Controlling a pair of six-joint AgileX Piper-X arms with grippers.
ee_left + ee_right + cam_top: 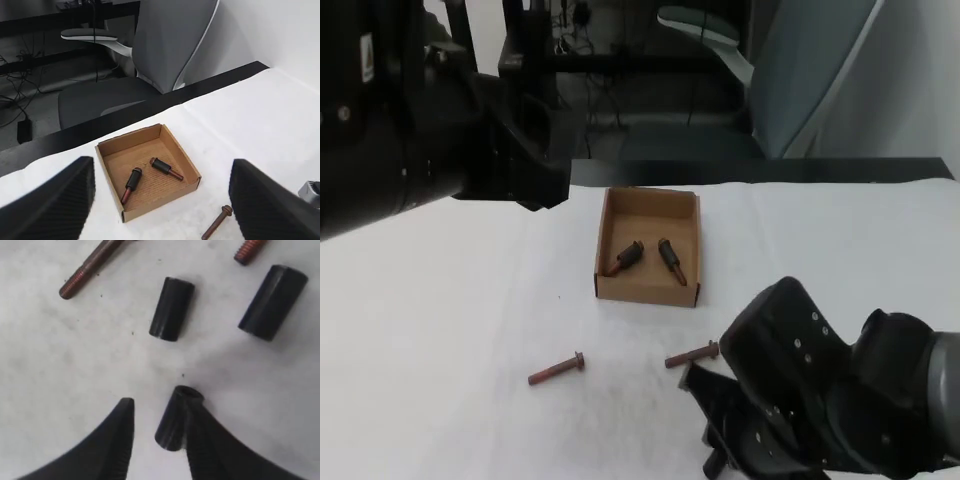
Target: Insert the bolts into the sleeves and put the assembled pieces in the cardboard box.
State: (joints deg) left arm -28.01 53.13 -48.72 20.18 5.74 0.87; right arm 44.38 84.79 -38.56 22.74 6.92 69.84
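Note:
The cardboard box (649, 212) (111, 154) holds two assembled pieces (628, 257) (670, 256) (131, 181) (166, 168). Two copper bolts (557, 369) (692, 354) lie on the white cloth in front of it. My right gripper (159, 412) is low over the cloth, open, with a black sleeve (176, 424) between its fingers and leaning on one finger (215, 450). Two more sleeves (171, 309) (272, 302) and two bolt ends (92, 267) (250, 250) lie just beyond. My left gripper (162, 167) hangs open high above the box, holding nothing.
The white cloth (440, 330) covers the bench up to a dark back edge (760, 170). An office chair (165, 45) stands behind the bench. The right arm's bulk (830, 400) fills the near right corner, and the left arm (430, 120) hangs over the far left.

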